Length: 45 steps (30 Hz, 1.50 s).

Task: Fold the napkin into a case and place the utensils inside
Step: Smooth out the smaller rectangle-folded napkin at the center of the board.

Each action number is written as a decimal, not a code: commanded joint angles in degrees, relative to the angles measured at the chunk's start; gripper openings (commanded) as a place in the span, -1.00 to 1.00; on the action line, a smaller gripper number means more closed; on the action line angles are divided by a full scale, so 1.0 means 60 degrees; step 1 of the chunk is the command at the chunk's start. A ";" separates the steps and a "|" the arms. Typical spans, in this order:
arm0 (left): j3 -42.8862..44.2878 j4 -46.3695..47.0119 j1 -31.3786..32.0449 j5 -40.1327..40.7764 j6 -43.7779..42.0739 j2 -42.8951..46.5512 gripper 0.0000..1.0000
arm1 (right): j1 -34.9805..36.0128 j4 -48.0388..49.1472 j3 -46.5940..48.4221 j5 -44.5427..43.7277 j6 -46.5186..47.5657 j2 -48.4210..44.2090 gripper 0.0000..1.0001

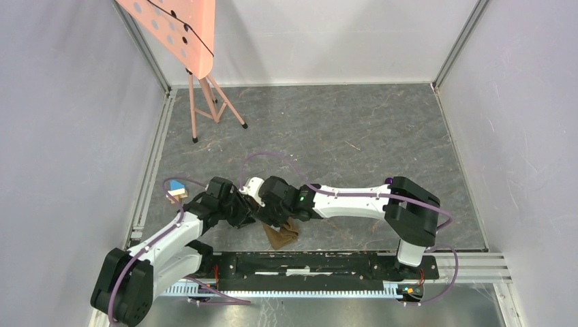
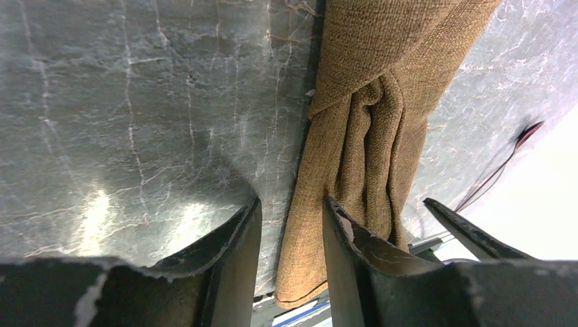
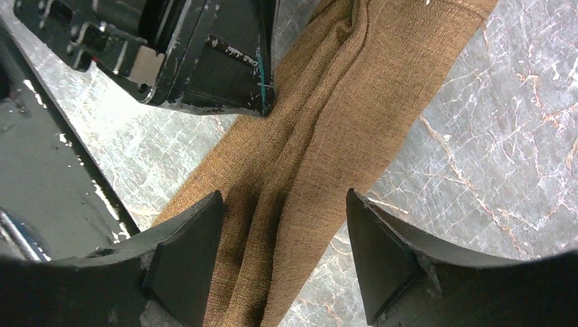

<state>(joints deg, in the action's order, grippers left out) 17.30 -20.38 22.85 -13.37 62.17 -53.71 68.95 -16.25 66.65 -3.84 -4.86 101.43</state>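
Note:
The tan-brown napkin (image 1: 284, 236) lies on the grey marbled table, gathered into a long narrow strip with several lengthwise folds (image 2: 361, 136). My left gripper (image 2: 292, 208) is open just above it, with the strip's left edge showing in the gap between its fingers. My right gripper (image 3: 284, 197) is open wide and straddles the strip (image 3: 320, 136) without pinching it. In the top view the two grippers, left (image 1: 249, 212) and right (image 1: 271, 210), meet close together over the cloth's far end. The left gripper's black body (image 3: 204, 54) fills the right wrist view's upper left. The utensils are out of view.
A small blue-and-wood block (image 1: 177, 187) sits left of the left arm. An orange perforated board on a thin-legged stand (image 1: 183, 34) occupies the back left. A black rail (image 1: 320, 262) runs along the near edge just below the napkin. White walls enclose the table.

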 commanded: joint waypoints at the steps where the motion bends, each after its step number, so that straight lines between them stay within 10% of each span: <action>1: -0.0393 0.0461 -0.0032 -0.0292 0.0590 -0.0207 -0.12 | 0.0365 -0.0193 0.0469 -0.1037 -0.0055 0.0127 0.42; 10: -0.0862 0.2383 -0.0009 -0.0691 0.1262 -0.0902 -0.43 | 0.0532 -0.0270 0.0387 -0.2262 -0.0270 0.0028 -0.15; 17: -0.0300 0.4320 0.0063 -0.0405 0.1615 -0.2647 -0.55 | -0.0050 0.0012 0.0185 -0.2474 -0.0133 0.0057 -0.19; 27: 0.0235 0.4788 0.0081 -0.0507 0.1277 -0.3987 -0.46 | -0.0262 -0.0620 0.0548 -0.2500 0.0421 -0.0026 0.46; 33: -0.0178 0.4918 0.0094 -0.0752 0.1384 -0.3913 -0.38 | 0.0006 -0.0712 0.0597 -0.2891 0.0394 0.0152 0.51; 45: -0.0552 0.5494 0.0100 -0.0934 0.1677 -0.4104 -0.54 | 0.0066 -0.0699 0.0882 -0.3261 0.0134 0.0541 -0.34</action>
<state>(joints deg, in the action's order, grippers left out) 16.25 13.93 23.07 -19.29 70.13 -76.38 69.01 -21.15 69.30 -22.15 -3.31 103.55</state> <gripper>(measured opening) 0.239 0.329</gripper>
